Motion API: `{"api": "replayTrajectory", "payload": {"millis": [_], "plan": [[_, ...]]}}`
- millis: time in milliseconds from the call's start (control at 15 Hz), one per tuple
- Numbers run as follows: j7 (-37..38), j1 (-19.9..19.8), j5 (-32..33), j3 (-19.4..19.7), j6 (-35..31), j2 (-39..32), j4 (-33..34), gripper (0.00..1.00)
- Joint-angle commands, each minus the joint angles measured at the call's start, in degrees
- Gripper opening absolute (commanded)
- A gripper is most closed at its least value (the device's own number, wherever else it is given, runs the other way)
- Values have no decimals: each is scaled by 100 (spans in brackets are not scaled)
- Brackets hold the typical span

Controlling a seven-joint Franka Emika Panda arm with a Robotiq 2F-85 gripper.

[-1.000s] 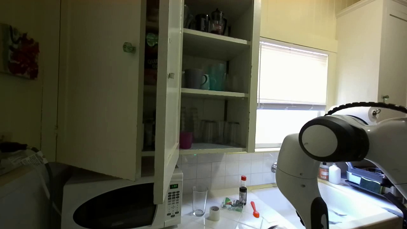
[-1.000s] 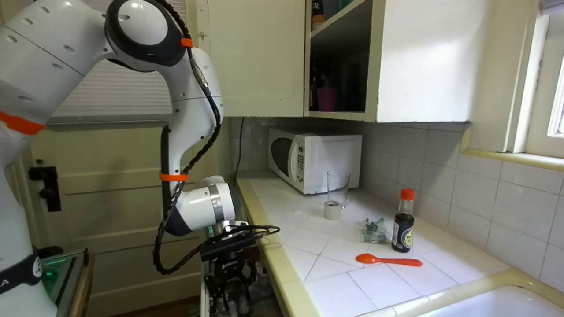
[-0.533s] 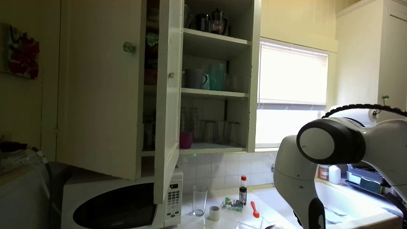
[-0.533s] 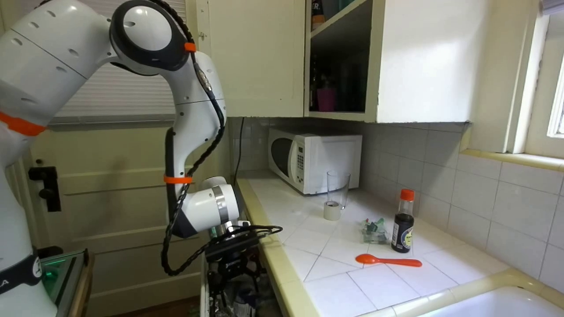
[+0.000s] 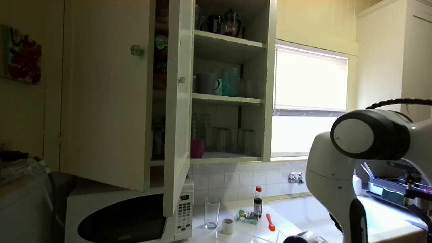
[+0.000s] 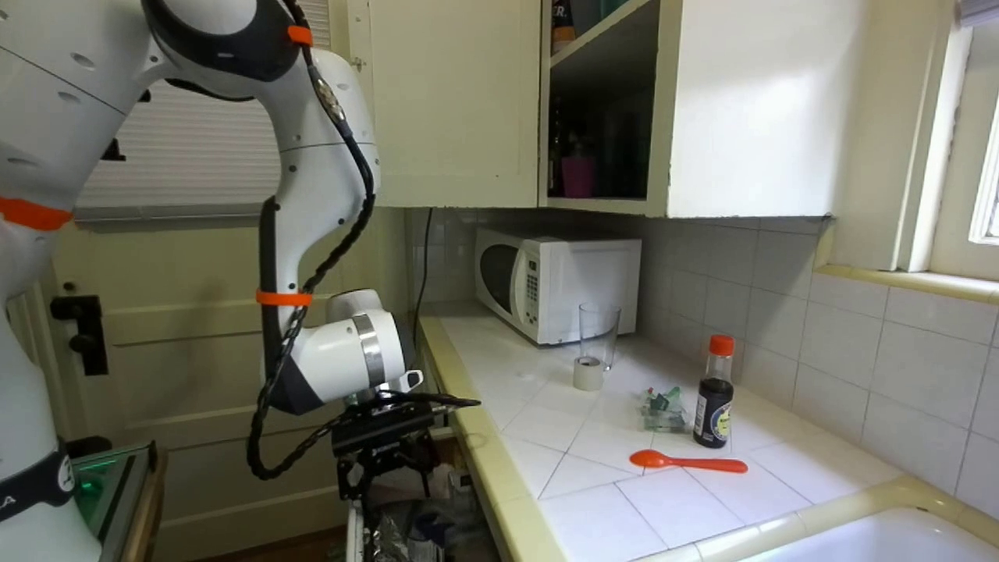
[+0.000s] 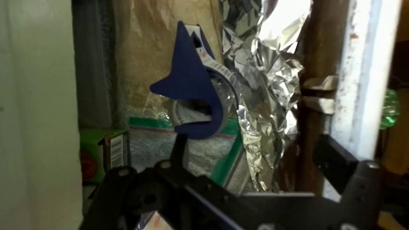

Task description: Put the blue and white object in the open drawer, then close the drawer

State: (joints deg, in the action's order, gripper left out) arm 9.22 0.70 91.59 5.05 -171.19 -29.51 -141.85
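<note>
The blue and white object (image 7: 191, 80), a tape dispenser with a clear roll, lies inside the open drawer on top of the other contents. In the wrist view my gripper (image 7: 252, 143) stands wide open above the drawer with nothing between its fingers. One finger (image 7: 179, 150) overlaps the dispenser's lower end in the picture; the other is over the drawer's white front edge (image 7: 361, 86). In an exterior view the gripper (image 6: 388, 478) hangs just over the drawer (image 6: 355, 535), beside the counter. The dispenser is hard to make out there.
Crumpled foil (image 7: 271, 73), a green-edged bag (image 7: 204, 153) and a green box (image 7: 96, 150) share the drawer. A green glass knob (image 7: 389, 110) sits outside its front. The counter edge (image 6: 492, 468) runs close by; a spoon (image 6: 687, 462) and sauce bottle (image 6: 714, 398) stand on the counter.
The gripper has gone from partly open to wide open, letting go of the dispenser. The arm dipped slightly, then rose and drew back, lifting the fingers up out of the drawer.
</note>
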Motion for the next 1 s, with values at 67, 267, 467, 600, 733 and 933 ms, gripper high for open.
{"api": "replayTrajectory", "payload": {"millis": [67,267,467,600,733,933], "plan": [[1417,-52,838,137,-95,1494,-1010,100],[1525,-126,719,205,-185,2026,-1527,100],[936,-259,600,365,-613,1956,-1857,100],[1301,-363,1076,556,-967,1519,-1645,100],[1776,-483,1749,699,-1216,1720,-1647,100],[3195,-619,2177,848,-1204,1929,-1584,100]]}}
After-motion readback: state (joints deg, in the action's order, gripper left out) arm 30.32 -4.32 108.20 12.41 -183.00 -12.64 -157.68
